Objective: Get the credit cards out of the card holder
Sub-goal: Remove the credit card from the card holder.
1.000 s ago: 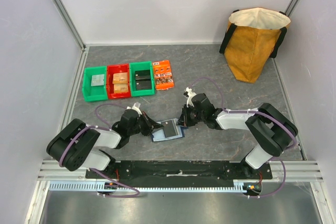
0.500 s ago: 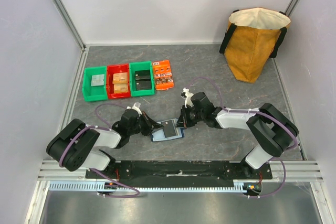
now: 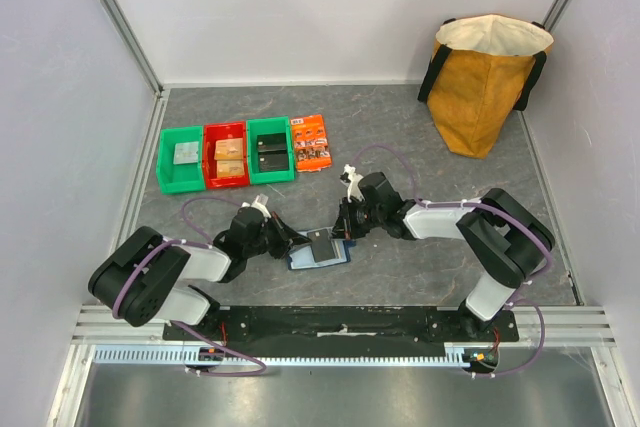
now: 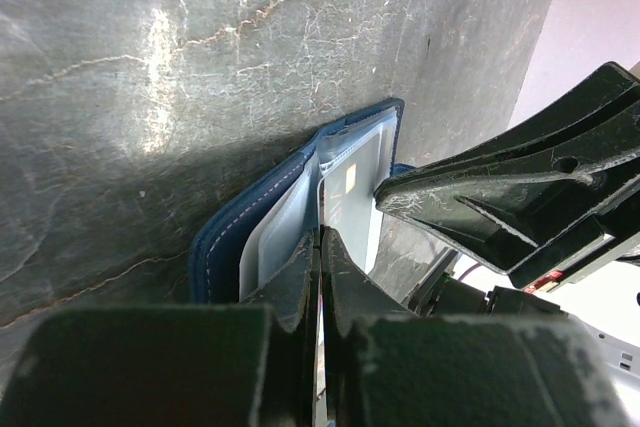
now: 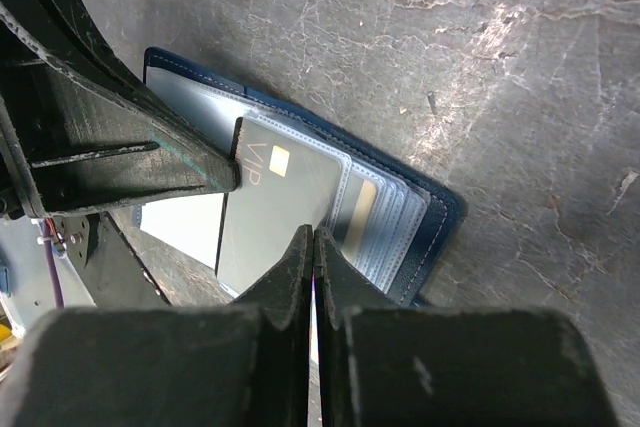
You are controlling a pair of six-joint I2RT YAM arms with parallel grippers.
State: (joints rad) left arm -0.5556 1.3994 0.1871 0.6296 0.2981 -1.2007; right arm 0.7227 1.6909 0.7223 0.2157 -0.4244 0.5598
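The navy card holder (image 3: 322, 256) lies open on the table between my arms, its clear sleeves fanned out (image 5: 395, 222). A dark grey card (image 5: 275, 207) marked VIP, with a gold chip, lies across the top sleeve. A tan-gold card (image 5: 362, 209) shows in a sleeve beneath it. My right gripper (image 5: 313, 239) is shut, its tips at the near edge of the grey card. My left gripper (image 4: 320, 239) is shut on a sleeve leaf of the card holder (image 4: 255, 237). In the top view the left gripper (image 3: 297, 242) and right gripper (image 3: 343, 231) meet over the holder.
A green bin (image 3: 180, 158), a red bin (image 3: 226, 154) and a second green bin (image 3: 270, 150) stand in a row at the back left, with an orange printed packet (image 3: 311, 142) beside them. A yellow tote bag (image 3: 485, 54) stands at the back right.
My right gripper has moved a little left toward the card holder. The left arm and the holder have stayed in place.
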